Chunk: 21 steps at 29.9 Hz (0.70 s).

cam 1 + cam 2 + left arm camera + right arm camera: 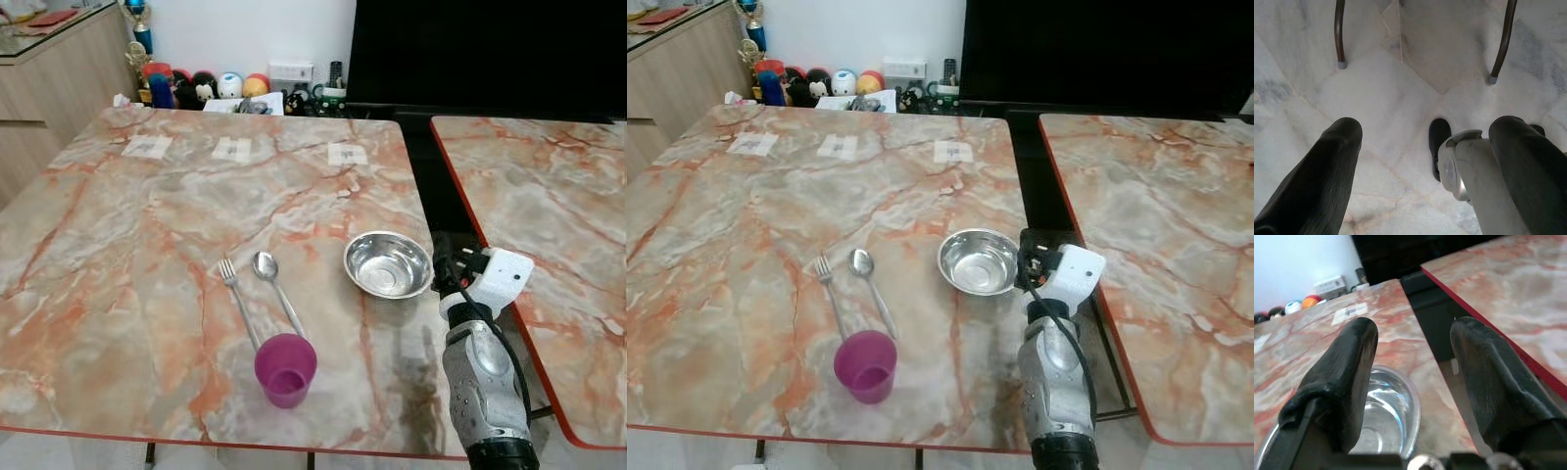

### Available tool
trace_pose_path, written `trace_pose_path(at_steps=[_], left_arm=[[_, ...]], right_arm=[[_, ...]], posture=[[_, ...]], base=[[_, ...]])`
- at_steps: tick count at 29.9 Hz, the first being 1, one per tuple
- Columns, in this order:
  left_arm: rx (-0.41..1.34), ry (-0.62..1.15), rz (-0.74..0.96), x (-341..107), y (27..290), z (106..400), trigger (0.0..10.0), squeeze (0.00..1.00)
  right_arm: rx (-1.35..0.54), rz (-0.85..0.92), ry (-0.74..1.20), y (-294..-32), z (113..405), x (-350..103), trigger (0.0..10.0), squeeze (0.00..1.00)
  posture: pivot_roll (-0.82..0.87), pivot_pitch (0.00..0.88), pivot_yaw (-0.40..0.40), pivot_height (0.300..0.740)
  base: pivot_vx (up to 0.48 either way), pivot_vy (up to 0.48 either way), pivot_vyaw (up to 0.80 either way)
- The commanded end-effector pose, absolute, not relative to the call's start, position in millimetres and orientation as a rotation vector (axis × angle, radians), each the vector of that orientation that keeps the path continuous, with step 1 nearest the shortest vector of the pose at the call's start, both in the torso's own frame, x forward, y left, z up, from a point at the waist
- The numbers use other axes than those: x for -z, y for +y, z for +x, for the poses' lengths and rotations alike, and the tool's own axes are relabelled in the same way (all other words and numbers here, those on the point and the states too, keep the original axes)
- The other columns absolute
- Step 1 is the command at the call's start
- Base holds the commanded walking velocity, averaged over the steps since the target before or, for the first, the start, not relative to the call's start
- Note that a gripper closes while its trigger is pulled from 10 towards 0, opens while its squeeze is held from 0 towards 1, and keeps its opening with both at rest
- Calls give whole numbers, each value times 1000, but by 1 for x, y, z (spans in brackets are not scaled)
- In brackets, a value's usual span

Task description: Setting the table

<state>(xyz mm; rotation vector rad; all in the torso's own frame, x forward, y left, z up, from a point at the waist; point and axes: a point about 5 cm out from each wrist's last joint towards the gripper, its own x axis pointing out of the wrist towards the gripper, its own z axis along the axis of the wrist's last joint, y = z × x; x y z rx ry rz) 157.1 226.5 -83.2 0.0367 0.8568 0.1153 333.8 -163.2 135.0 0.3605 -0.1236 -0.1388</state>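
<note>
A steel bowl (388, 264) sits on the marble table (147, 225), right of centre. To its left a fork (238, 299) and a spoon (274, 289) lie side by side. A purple cup (285, 369) stands upright just in front of them, near the front edge. My right gripper (443, 259) is open and hovers at the bowl's right rim, over the table's right edge. In the right wrist view the bowl (1386, 406) lies beneath one of its black fingers (1347, 377). My left gripper (1427, 127) hangs open over the white floor.
A second marble table (549, 196) stands to the right across a dark gap (431, 186). Three paper labels (233, 149) lie on the far part of the table. Toys and trophies (196, 86) line the back wall. A wooden cabinet (49, 78) is at far left.
</note>
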Motion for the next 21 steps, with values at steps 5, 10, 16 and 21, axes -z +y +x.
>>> trace_pose_path(at_steps=[5, 10, 16, 21], left_arm=[[-112, 898, 38, 87, 227, 150, 10000, 0], [-109, 901, 41, 87, 227, 149, 10000, 0], [-99, 905, 45, 88, 226, 148, 10000, 0], [-94, 909, 48, 88, 226, 148, 10000, 0]], right_arm=[[171, 450, 16, -160, 347, -129, 10000, 0], [209, 559, 74, -163, 353, -128, 10000, 0], [212, 526, 128, -165, 352, -120, 10000, 0], [188, 568, 212, -162, 351, -107, 10000, 0]], posture=[[34, 101, -26, 740], [34, 103, -24, 740], [36, 102, -25, 740], [37, 102, -23, 740]], base=[[0, 0, 0], [0, 0, 0], [0, 0, 0], [0, 0, 0]])
